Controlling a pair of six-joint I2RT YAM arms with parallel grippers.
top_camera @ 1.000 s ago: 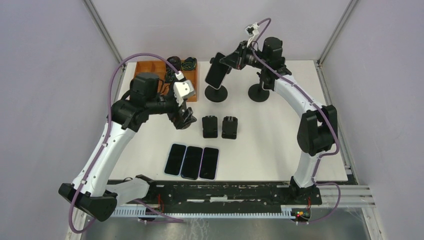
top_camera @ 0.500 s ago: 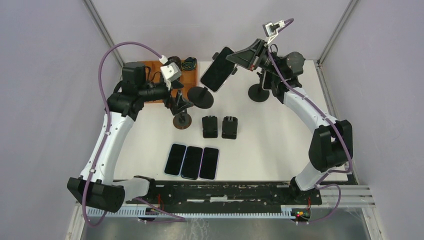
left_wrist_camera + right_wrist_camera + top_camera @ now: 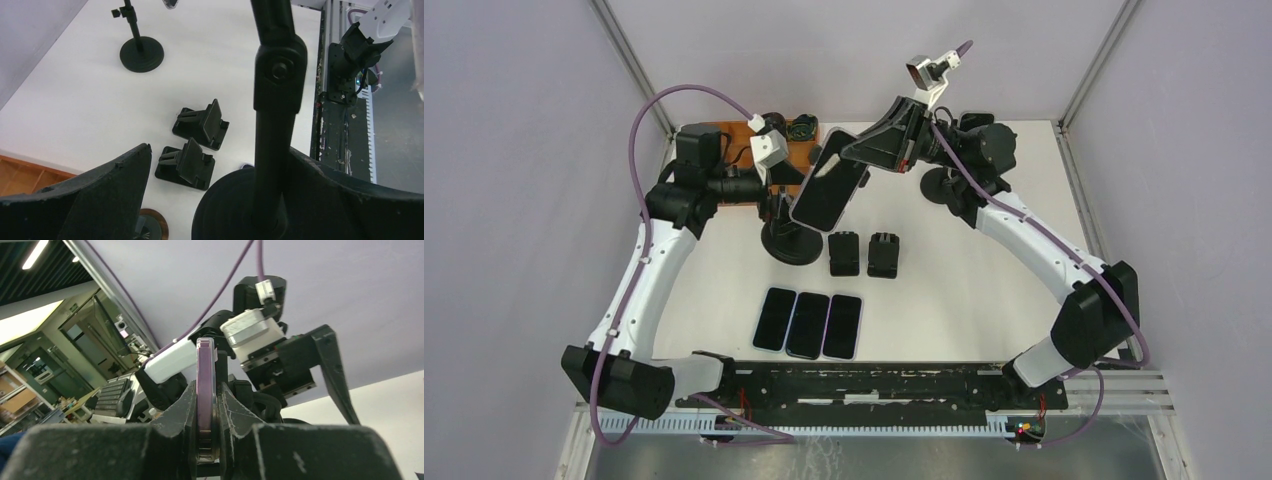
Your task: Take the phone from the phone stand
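your right claw (image 3: 207, 395) is pinching the phone (image 3: 827, 192) by its flat faces, holding it tilted in the air, still in the clamp of the phone stand (image 3: 790, 246), toward the back left of the desk (image 3: 984, 280). your left claw (image 3: 220, 160) is spread wide around the stand's post, not clamping it. the cradle still grips the phone, so the stand hangs in the air from it, and the phone could slip from that narrow pinch onto the folded stands (image 3: 864, 254).

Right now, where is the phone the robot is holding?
Top view: back middle of the table, the phone is pinched in the right gripper, tilted in the clamp of the black stand beside the left gripper.
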